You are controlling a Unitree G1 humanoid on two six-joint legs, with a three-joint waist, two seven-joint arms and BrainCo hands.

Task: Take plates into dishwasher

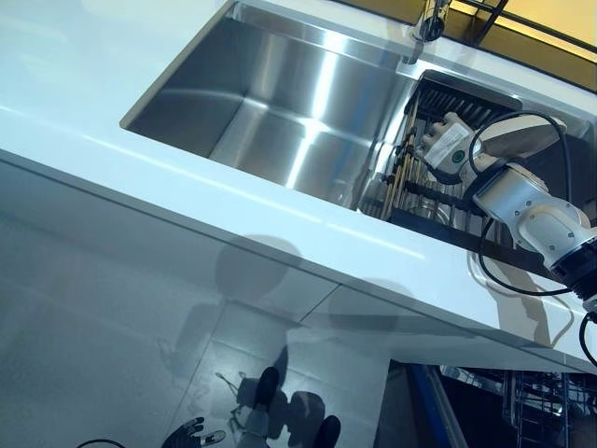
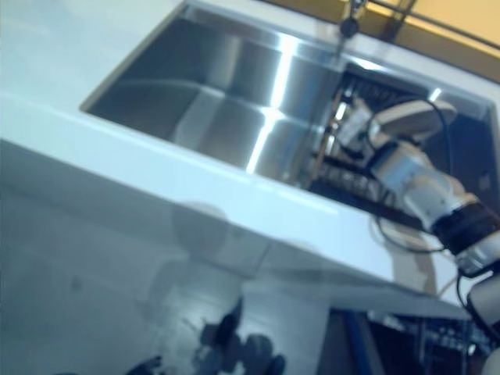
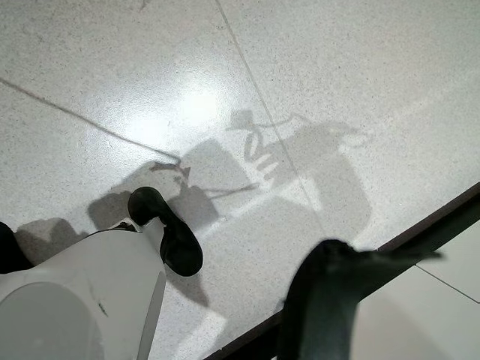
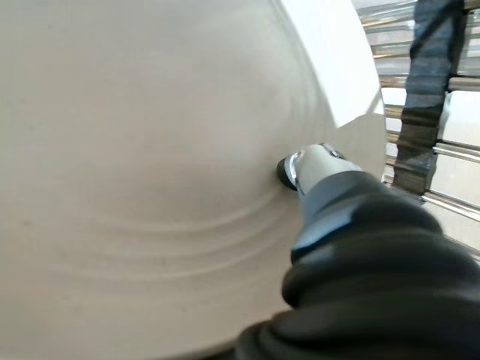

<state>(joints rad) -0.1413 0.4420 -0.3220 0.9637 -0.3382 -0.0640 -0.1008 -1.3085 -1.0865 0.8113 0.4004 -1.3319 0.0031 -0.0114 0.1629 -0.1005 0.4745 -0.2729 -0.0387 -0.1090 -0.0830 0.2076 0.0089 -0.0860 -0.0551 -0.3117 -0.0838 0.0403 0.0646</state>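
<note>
A cream plate [image 1: 522,135] stands on edge in the dark dish rack [image 1: 408,182] set in the right part of the sink. My right hand [image 1: 450,145] reaches over the counter and grips the plate by its rim. In the right wrist view the plate [image 4: 150,150] fills the picture, with my thumb [image 4: 304,166] pressed on its face and the other fingers hidden behind it. My left hand [image 1: 189,435] hangs low over the floor with relaxed fingers and holds nothing.
The steel sink basin [image 1: 280,103] lies left of the rack, with the faucet [image 1: 426,23] behind it. A white counter [image 1: 140,168] runs along the front. Below at the right, a wire dishwasher basket [image 1: 546,401] shows under the counter edge.
</note>
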